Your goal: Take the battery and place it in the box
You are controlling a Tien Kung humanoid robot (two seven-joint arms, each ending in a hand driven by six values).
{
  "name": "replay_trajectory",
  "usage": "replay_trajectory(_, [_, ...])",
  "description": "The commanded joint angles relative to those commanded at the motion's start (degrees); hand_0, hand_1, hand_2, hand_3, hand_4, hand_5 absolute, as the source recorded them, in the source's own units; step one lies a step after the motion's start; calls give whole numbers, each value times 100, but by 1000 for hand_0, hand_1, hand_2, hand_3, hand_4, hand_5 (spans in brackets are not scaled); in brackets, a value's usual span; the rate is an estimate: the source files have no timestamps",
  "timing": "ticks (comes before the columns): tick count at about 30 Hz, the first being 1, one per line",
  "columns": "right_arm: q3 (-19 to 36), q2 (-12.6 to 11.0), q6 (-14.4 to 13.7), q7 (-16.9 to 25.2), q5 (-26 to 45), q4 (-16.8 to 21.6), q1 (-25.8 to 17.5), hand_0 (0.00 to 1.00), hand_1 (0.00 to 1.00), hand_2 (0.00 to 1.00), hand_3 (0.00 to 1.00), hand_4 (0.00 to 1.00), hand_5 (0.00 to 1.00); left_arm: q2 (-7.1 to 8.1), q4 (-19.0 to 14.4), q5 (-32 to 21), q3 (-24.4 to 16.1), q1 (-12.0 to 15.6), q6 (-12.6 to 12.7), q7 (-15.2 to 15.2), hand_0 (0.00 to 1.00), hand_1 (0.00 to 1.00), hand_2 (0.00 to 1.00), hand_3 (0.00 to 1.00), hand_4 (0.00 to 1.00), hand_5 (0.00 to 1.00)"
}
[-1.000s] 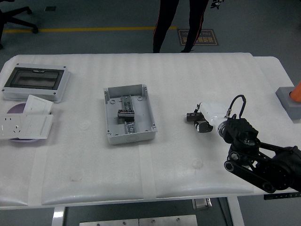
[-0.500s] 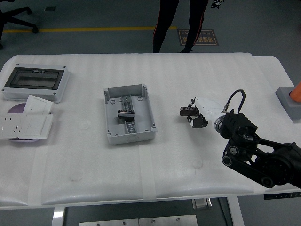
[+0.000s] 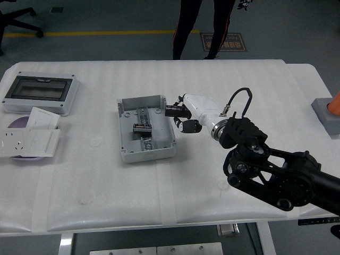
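The open grey box (image 3: 169, 139) lies left of the table's middle, with a small dark part (image 3: 142, 128) on the rail inside it. My right hand (image 3: 180, 116), white with black fingers, reaches in from the lower right and hovers just at the box's right wall. Its fingers are curled around a small dark battery (image 3: 171, 110) that points toward the box. The left arm is out of the picture.
A grey lid with a clear window (image 3: 40, 93) and white socket plates (image 3: 29, 139) lie at the far left. A grey block with an orange cone (image 3: 328, 112) stands at the right edge. A person's legs (image 3: 203, 26) show beyond the far side.
My right hand has travelled left and slightly away from me with the battery, from the table's right part up to the box's right wall.
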Motion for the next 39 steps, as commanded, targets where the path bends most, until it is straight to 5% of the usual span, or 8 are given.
replay_trajectory(5, [-241,390,-227,201,-211,-218,69,371,427,444,654,211,40,5,-5,75,-78,13,-26,67,404,607,582,367,475,455])
replay_trajectory(6, [-278,456,-266,228,-258,-281,79,425,504,542,682,439,190,4,-5,90,-94,15,-31,79,404,607,581,368,476,452])
replay_trajectory(11, [-388,628,-424,282,-345,-507,112,425,504,542,682,439,190,6,-7,148,-159,25,-54,130,404,607,581,368,476,452])
replay_trajectory(12, [-409,645,-444,282,-342,-545,119,890,830,852,998,730,319,10,-7,161,-173,24,-60,141,404,607,575,365,478,452])
replay_trajectory(21, [-543,732,-507,318,-247,-911,154,973,871,885,998,781,353,10,-1,197,-199,12,-112,205,404,607,571,361,476,449])
replay_trajectory(31, [-320,565,-491,435,-113,-887,195,986,842,853,998,779,371,7,4,216,-218,-5,-144,249,403,607,558,355,470,433])
replay_trajectory(39, [638,-151,-748,817,396,-868,56,988,834,847,998,786,374,30,-3,234,-243,39,-127,284,400,607,555,354,463,419])
